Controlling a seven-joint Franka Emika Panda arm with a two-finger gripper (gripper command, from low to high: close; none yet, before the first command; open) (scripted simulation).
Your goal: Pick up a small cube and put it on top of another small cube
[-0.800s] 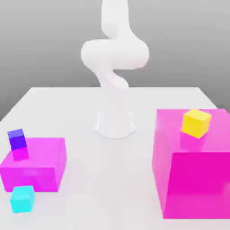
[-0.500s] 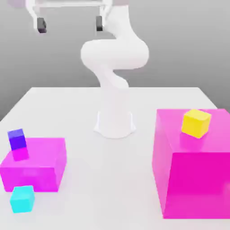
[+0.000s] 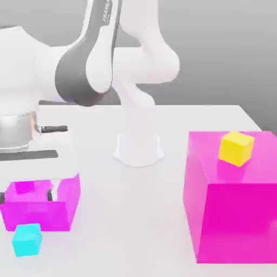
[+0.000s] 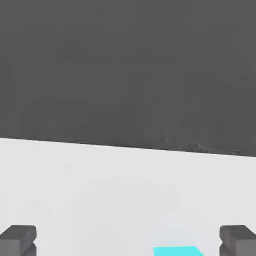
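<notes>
The small cyan cube [image 3: 27, 239] rests on the white table [image 3: 135, 216] at the exterior view's front left, just in front of a low magenta block [image 3: 59, 208]. My gripper [image 3: 26, 196] hangs open over that block, a little above and behind the cube, holding nothing. In the hand view the gripper [image 4: 127, 241] has its two dark fingertips [image 4: 237, 240] spread wide, and a sliver of the cyan cube [image 4: 175, 251] shows between them, nearer one finger. A small yellow cube [image 3: 236, 147] lies tilted on top of a tall magenta block [image 3: 230, 216] at the exterior view's right.
The arm's white base [image 3: 138, 149] stands mid-table at the back. Its bulky forearm [image 3: 81, 76] reaches across the exterior view's upper left. Bare table lies between the two magenta blocks.
The arm has swung down from high up to the exterior view's left. The hand now hangs over the low magenta block and covers the blue-purple cube that stood on it. The cubes have not moved.
</notes>
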